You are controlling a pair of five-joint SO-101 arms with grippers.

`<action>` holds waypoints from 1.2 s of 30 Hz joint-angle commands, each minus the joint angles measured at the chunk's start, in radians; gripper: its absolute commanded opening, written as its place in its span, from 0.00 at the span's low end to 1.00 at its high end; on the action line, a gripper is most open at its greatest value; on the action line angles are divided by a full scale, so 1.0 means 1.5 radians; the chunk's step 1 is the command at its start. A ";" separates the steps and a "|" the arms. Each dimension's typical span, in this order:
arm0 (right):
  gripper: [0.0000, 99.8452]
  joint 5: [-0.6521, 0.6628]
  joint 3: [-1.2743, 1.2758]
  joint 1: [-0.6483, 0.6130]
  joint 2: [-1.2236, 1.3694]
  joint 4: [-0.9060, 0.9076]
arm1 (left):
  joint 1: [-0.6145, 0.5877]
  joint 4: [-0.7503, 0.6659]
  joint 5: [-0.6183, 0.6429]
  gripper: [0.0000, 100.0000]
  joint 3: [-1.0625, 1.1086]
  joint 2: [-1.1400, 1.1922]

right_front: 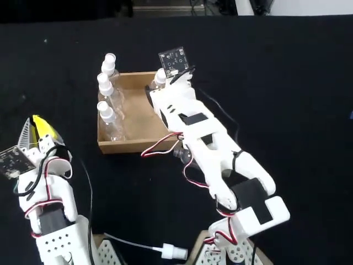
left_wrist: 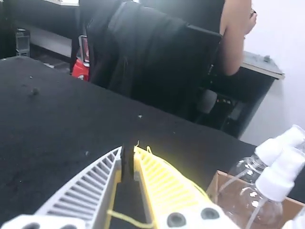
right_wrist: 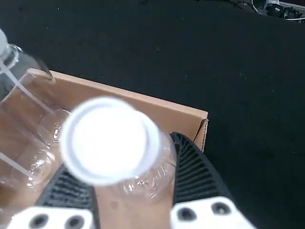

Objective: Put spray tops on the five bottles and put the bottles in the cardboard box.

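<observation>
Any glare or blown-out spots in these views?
Right wrist view: the spray top on the gripped bottle is washed out white. Left wrist view: the white wall is bright beside the dark table. High view: the black table shows hardly any shadows.

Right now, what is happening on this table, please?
The right gripper holds a capped bottle at a corner of the cardboard box. Three more bottles with spray tops stand along one side inside it. The left gripper rests shut and empty beside the box. One loose spray top lies on the table near the arm bases.
</observation>
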 commanded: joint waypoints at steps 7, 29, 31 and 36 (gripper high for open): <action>0.03 0.000 -0.043 0.007 -0.004 -0.018 | 0.014 0.001 0.006 0.03 0.015 0.000; 0.32 0.000 -0.043 0.005 -0.010 0.019 | 0.014 0.001 0.005 0.03 0.015 0.000; 0.31 0.000 -0.043 0.005 -0.010 0.019 | 0.014 0.001 0.005 0.03 0.015 0.000; 0.32 0.000 -0.043 0.005 -0.010 0.019 | 0.014 0.001 0.005 0.03 0.015 0.000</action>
